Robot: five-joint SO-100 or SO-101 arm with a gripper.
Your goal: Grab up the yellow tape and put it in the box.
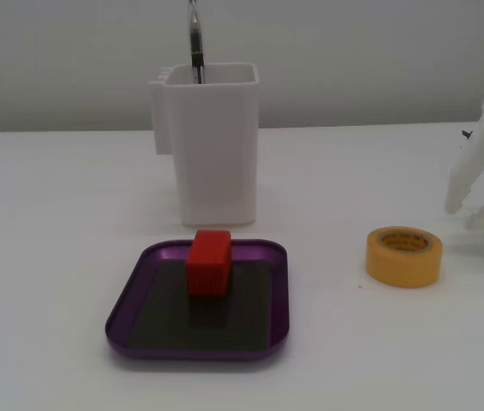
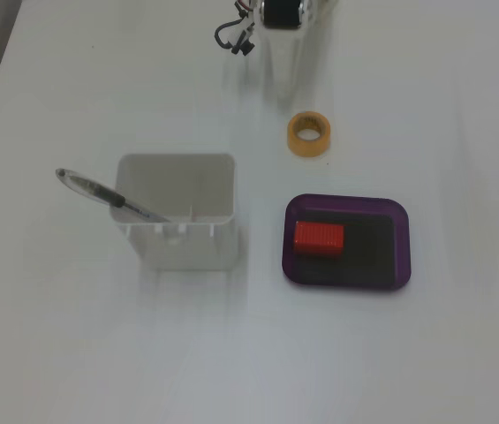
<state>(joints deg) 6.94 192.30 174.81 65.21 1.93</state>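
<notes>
A: Where is the end effector (image 1: 481,201)?

B: In a fixed view it comes in at the right edge as a white shape slanting down toward the counter (image 1: 70,257). In another fixed view only a white part of it (image 2: 286,62) shows near the top edge, below the dark arm housing.

A: Are its fingers apart or together?

B: I cannot tell. The white plastic blends into the white counter in both fixed views, and the tips are not distinct. Nothing is seen between them.

A: And the yellow tape (image 1: 403,255)?

B: It lies flat on the counter, hole upward, just beside the end effector but apart from it. In the view from above, the yellow tape (image 2: 308,134) sits directly below the end effector's tip.

A: The box (image 1: 134,295)?

B: Farther from the end effector than the tape. The purple box (image 2: 399,247) holds a red block (image 1: 208,262) on its dark floor, toward one side.

A: Anything else?

B: A white container (image 1: 212,150) with a pen (image 1: 195,43) stands beyond the box, well apart from the end effector.
</notes>
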